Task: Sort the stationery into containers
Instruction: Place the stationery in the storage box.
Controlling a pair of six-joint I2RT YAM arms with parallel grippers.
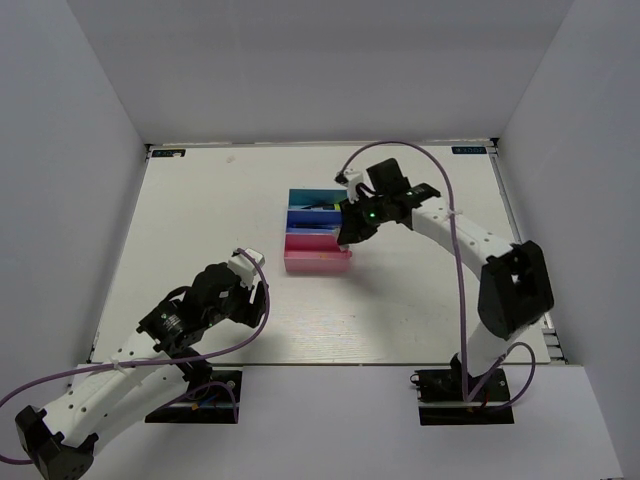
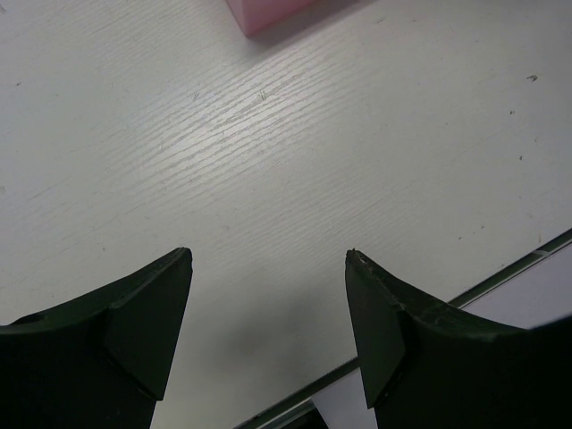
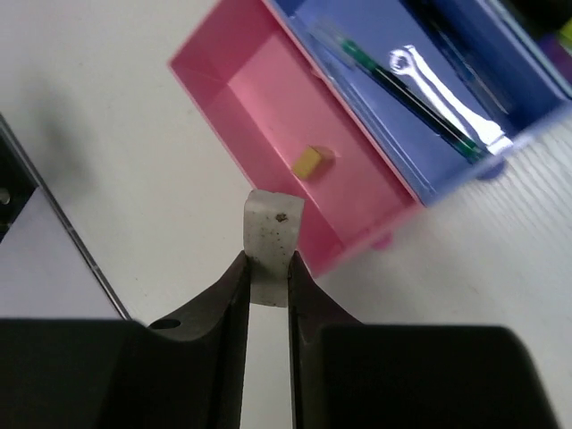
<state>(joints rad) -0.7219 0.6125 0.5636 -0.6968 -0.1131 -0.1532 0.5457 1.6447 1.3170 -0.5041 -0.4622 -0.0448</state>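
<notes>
Eraser (image 3: 271,239), whitish with a dark speck on its face, pinched upright in the right gripper (image 3: 268,268). The 2 fingers are drawn in narrow on its lower half; the upper half stands proud of the tips.

Position: in the wrist view it sits against the near wall of the pink bin (image 3: 268,98), whose floor opens out toward 1 o'clock. Whether it is inside the rim or just short of it, I cannot tell. A small yellowish piece (image 3: 310,161) already lies on that floor.

Row of 3 joined bins, seen from above: pink at the 6 o'clock end, blue bin (image 3: 375,18) in the middle with a dark pen (image 3: 402,94) lying in it, teal bin (image 1: 312,196) at the 12 o'clock end.

Left gripper (image 2: 268,257) hangs at about 8 o'clock from the bins, well apart from them, jaws wide and holding nothing, over bare table (image 2: 268,161).

Risks, as I judge them:
- Release this close to the wall could land the eraser on the rim and tip it out onto the table.
- Coming lower first could set a fingertip on the wall and shove the whole light row.
- Rubber may cling to 1 pad on opening and drop crooked.
</notes>
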